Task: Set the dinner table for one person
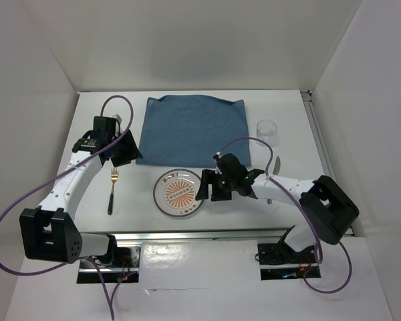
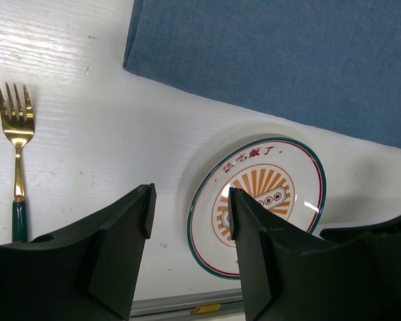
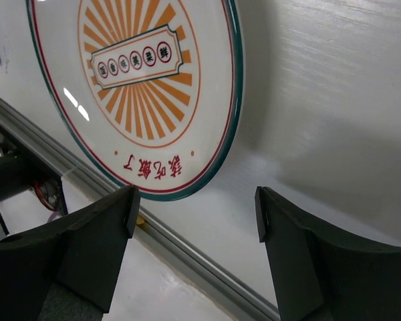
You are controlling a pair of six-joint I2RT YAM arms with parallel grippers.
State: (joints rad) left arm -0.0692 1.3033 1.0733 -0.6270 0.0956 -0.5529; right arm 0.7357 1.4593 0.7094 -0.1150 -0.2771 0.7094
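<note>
The white dinner table (image 1: 291, 107) holds a round plate (image 1: 179, 194) with an orange sunburst and a green rim, near the front edge. A gold fork (image 1: 113, 187) with a dark green handle lies to the left of the plate. My right gripper (image 1: 206, 187) is open and empty just off the plate's right rim; the right wrist view shows the plate (image 3: 140, 80) beyond the open gripper (image 3: 195, 207). My left gripper (image 1: 127, 150) is open and empty above the table, at the blue cloth's near left corner. The left wrist view shows the fork (image 2: 17, 147), the plate (image 2: 281, 167) and the open gripper (image 2: 190, 207).
A blue square cloth (image 1: 190, 130) lies flat behind the plate and also shows in the left wrist view (image 2: 274, 60). A clear glass (image 1: 266, 129) stands to the right of the cloth. A slim silver utensil (image 1: 276, 164) lies by the right arm. A metal rail (image 3: 187, 247) runs along the table's near edge.
</note>
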